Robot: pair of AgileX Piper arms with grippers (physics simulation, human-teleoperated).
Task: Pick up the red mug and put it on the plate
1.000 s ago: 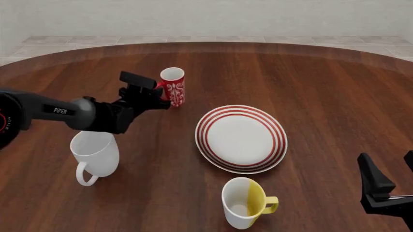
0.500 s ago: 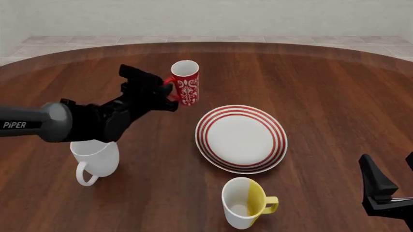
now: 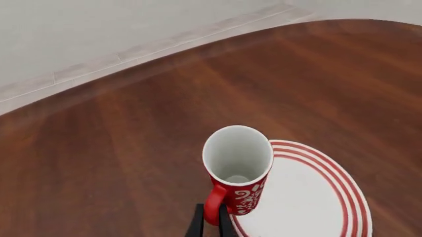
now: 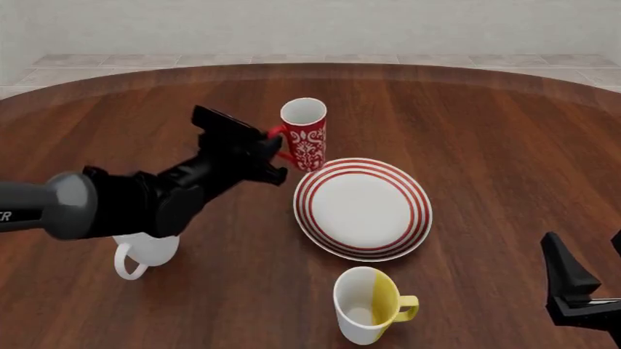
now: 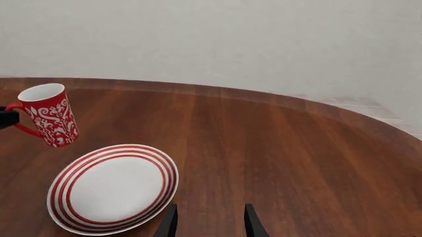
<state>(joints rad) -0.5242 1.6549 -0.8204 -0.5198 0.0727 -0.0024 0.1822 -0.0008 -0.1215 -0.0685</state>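
Red mug (image 4: 305,133) is in the left gripper (image 4: 273,146), jaws clamped on its red handle. Mug is off the table (image 4: 466,131), upright with a slight tilt, white inside showing. In the right wrist view it hangs clear above the wood, just past the plate's far-left edge. Left wrist view looks down into the mug (image 3: 237,168) with the handle pinched between the fingers (image 3: 195,226).

Plate (image 4: 362,208) sits flat mid-table, just right and near of the mug; the mug is not on it.

White mug (image 4: 142,250) stands near-left, mostly hidden under the left arm. White-and-yellow mug (image 4: 365,304) stands near, just in front of the plate.

Right gripper (image 4: 587,273) is at the near-right corner, well away from everything, fingers spread, nothing between them.
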